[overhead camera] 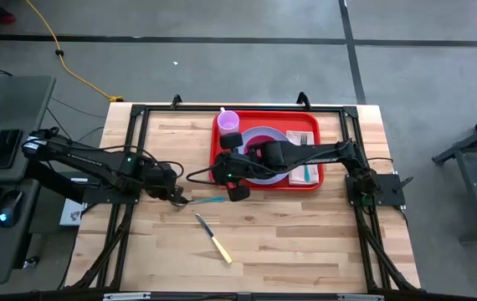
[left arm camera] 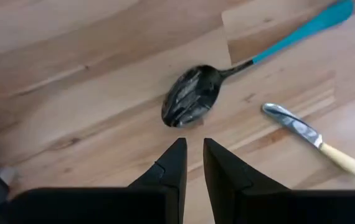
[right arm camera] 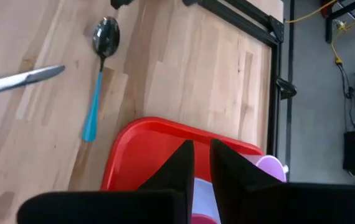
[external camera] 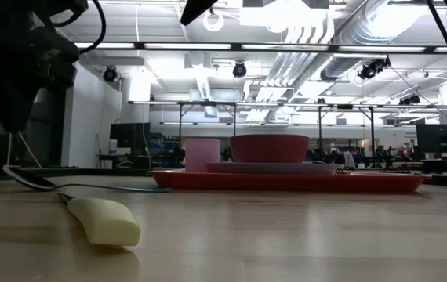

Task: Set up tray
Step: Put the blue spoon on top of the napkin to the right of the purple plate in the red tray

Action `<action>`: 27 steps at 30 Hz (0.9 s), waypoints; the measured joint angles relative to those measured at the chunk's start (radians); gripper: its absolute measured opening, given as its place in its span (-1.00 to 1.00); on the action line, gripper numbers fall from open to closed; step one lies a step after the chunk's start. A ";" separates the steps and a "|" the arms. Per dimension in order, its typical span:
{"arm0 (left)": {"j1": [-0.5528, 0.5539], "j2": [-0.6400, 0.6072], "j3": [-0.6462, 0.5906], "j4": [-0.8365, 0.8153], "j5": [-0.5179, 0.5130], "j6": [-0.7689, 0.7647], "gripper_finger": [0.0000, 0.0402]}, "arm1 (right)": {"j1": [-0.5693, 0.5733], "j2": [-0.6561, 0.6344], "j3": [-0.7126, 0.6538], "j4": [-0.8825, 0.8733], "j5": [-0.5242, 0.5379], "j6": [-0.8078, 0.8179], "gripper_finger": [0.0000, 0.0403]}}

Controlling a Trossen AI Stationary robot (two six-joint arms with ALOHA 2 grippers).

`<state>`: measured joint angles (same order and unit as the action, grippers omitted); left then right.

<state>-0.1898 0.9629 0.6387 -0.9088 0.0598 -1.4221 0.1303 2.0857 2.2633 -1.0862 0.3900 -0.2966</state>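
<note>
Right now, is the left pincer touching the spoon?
Apart. The left wrist view shows bare wood between the left pincer and the spoon bowl.
</note>
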 joint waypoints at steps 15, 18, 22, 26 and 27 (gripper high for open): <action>0.000 0.001 0.005 -0.007 -0.017 -0.003 -0.57 | -0.002 0.000 0.000 -0.054 0.023 0.031 -0.85; 0.000 0.002 0.005 -0.001 0.003 -0.001 -0.57 | -0.002 0.000 0.000 -0.055 0.019 0.033 -0.85; 0.000 0.002 0.005 0.000 0.026 -0.007 -0.57 | -0.002 0.000 0.000 -0.055 -0.006 0.034 -0.85; 0.000 0.007 0.005 0.013 0.040 -0.024 -0.55 | -0.003 0.000 0.000 -0.054 -0.004 0.030 -0.85; 0.000 0.013 0.002 0.029 0.041 -0.033 -0.52 | -0.005 0.000 0.000 -0.053 -0.005 0.029 -0.85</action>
<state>-0.1902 0.9759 0.6407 -0.8800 0.1005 -1.4546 0.1254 2.0857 2.2631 -1.1395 0.3852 -0.2672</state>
